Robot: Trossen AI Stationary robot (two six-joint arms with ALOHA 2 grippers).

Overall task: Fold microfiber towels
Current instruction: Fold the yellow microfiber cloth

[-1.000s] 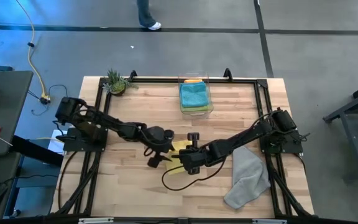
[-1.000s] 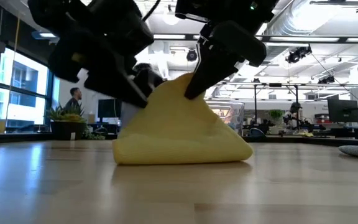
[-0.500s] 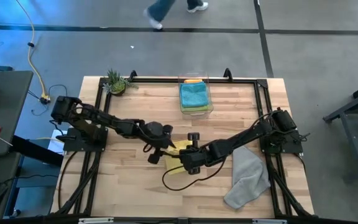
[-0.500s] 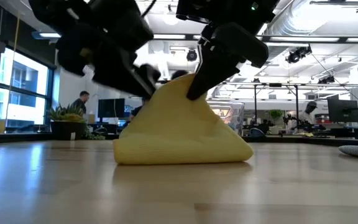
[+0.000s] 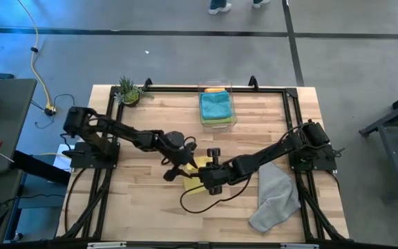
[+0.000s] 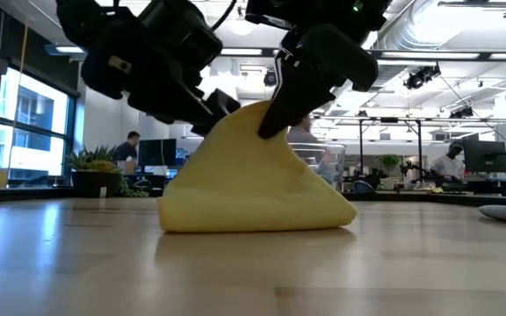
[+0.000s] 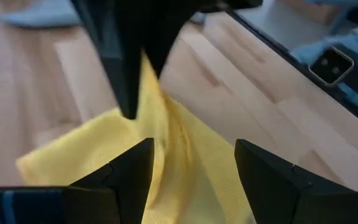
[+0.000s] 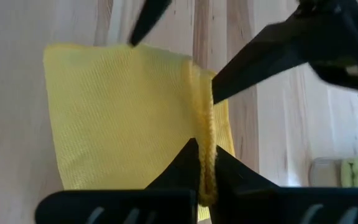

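Observation:
The yellow towel [image 6: 253, 189] stands in a tent on the table's middle, its lower part [image 6: 253, 218] lying on the wood; it also shows in the high view [image 5: 192, 187]. My right gripper [image 6: 269, 125] is shut on its raised peak. My left gripper [image 7: 191, 171] is open, its fingers on either side of the raised ridge, just left of the right gripper [image 5: 203, 175]; whether it touches the cloth I cannot tell. The grey towel [image 5: 275, 195] lies crumpled at the near right. The teal towel [image 5: 216, 105] lies in the clear bin, with orange and lime cloth showing at the bin's edges. My right gripper pinches a bunched ridge of the yellow towel [image 8: 205, 127] between its two fingers at the cloth's highest point [image 6: 255, 110]. The fingers slant down from above and the right. The held part is lifted; the cloth slopes down from it and its lower part rests on the table.
The clear bin [image 5: 232, 114] stands at the far middle of the table. A small potted plant [image 5: 128, 91] stands at the far left corner. Bare wood lies near the front left. People move in the room beyond the table.
My left gripper has moved slightly up, near the yellow towel's raised peak; its fingers now stand about the ridge. My right gripper has kept its hold, and the towel stays tented.

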